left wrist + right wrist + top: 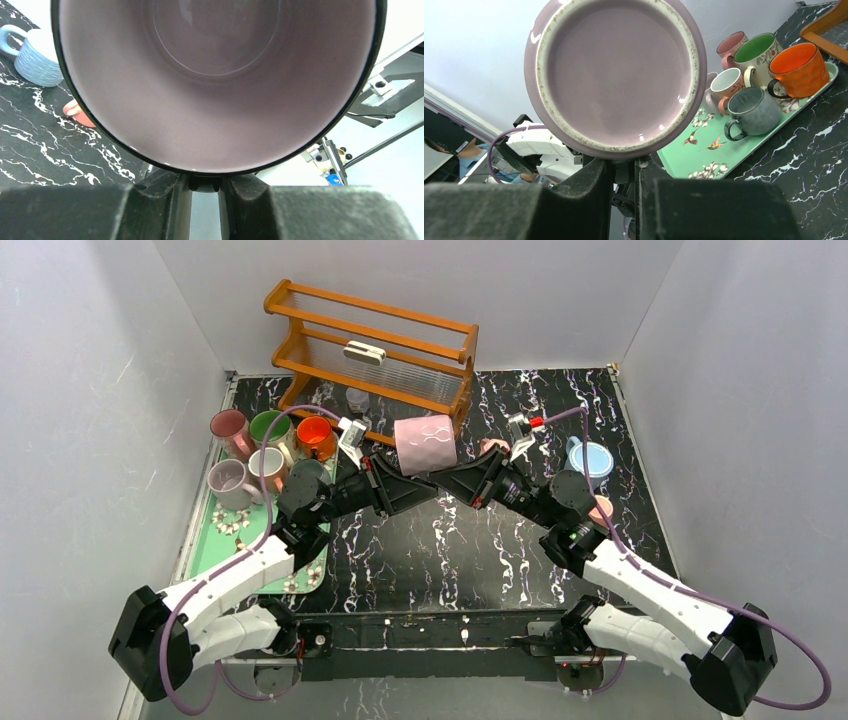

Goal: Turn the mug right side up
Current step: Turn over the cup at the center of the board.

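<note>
Top external, pink mug (425, 443) sideways, left tool (403, 478) and right tool (457, 480) pinching its handle

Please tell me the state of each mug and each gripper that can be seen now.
pink mug: on its side, held in the air
left gripper: shut on the pink mug at its handle
right gripper: shut on the pink mug at its handle
tray mugs: upright
blue mug: upright
</note>
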{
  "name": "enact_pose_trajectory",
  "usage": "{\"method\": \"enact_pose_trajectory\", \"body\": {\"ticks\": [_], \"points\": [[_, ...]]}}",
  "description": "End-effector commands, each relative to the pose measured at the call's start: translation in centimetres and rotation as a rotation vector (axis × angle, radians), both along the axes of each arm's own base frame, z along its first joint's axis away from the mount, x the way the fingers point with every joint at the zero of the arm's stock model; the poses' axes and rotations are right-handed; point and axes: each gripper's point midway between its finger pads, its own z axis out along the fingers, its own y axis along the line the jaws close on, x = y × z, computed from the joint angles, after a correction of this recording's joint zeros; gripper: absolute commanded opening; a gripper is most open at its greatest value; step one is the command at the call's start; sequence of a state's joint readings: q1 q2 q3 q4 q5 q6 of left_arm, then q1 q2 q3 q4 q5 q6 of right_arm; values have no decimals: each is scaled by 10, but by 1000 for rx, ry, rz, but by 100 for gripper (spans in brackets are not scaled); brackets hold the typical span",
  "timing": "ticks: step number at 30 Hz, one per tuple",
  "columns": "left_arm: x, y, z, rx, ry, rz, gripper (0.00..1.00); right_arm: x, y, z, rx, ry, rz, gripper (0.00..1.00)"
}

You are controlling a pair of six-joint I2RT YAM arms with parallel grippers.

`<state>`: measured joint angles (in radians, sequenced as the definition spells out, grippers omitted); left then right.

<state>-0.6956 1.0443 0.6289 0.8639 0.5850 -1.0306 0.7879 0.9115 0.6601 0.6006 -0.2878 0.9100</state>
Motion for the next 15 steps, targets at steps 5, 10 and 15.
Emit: {"method": "enact_pose_trajectory", "body": {"ticks": [5, 10, 15], "points": [[28, 21, 11, 6, -80, 241, 0, -5, -16, 16, 2, -94, -68, 43], [44, 36, 1, 60, -86, 383, 0, -2, -28, 10, -44, -88, -133, 65], [58, 54, -10, 145, -92, 515, 0, -6, -35, 3, -64, -76, -145, 95]]}}
